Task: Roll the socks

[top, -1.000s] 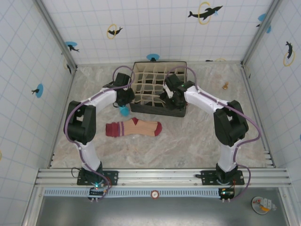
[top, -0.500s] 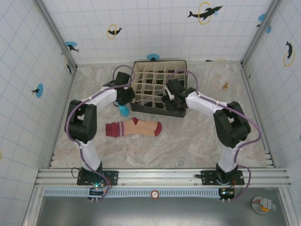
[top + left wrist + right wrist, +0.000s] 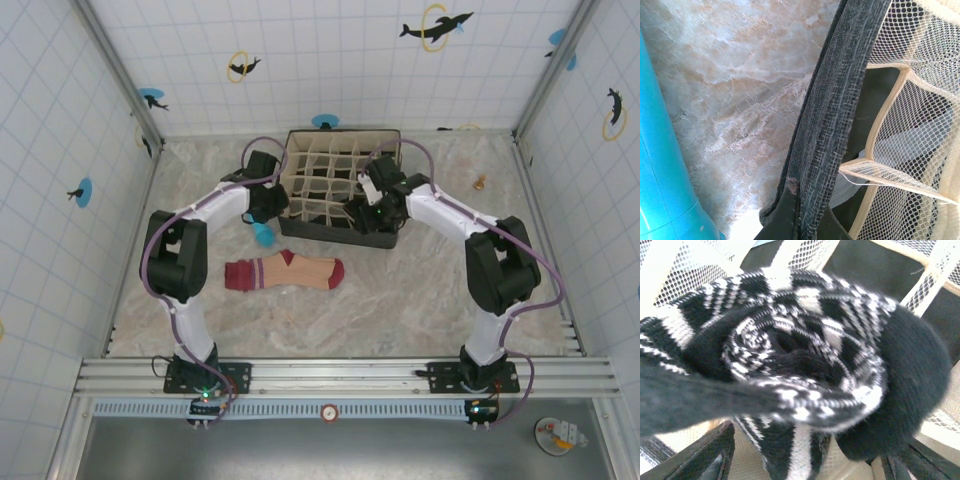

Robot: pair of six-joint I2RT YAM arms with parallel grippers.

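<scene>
The black-and-white striped sock (image 3: 805, 355) is rolled into a coil and sits in a mesh compartment of the organizer box (image 3: 340, 232). My right gripper (image 3: 805, 460) hangs just over it, open, with its dark fingers (image 3: 705, 455) wide apart on either side of the roll. In the top view the right gripper (image 3: 380, 200) is above the box's right part. The peach sock (image 3: 285, 273) with maroon toe and cuff lies flat on the table in front of the box. My left gripper (image 3: 807, 220) is shut on the box's black mesh left wall (image 3: 835, 115).
A blue cylinder (image 3: 263, 235) lies by the box's front left corner, close beside my left gripper (image 3: 268, 205), and shows as the blue cylinder (image 3: 660, 175) in the left wrist view. A small tan object (image 3: 480, 183) lies at the far right. Tiled walls enclose the marble table.
My right gripper has opened and let go of the rolled striped sock in the box, shifting a little to the right. The left arm and the peach sock have not moved.
</scene>
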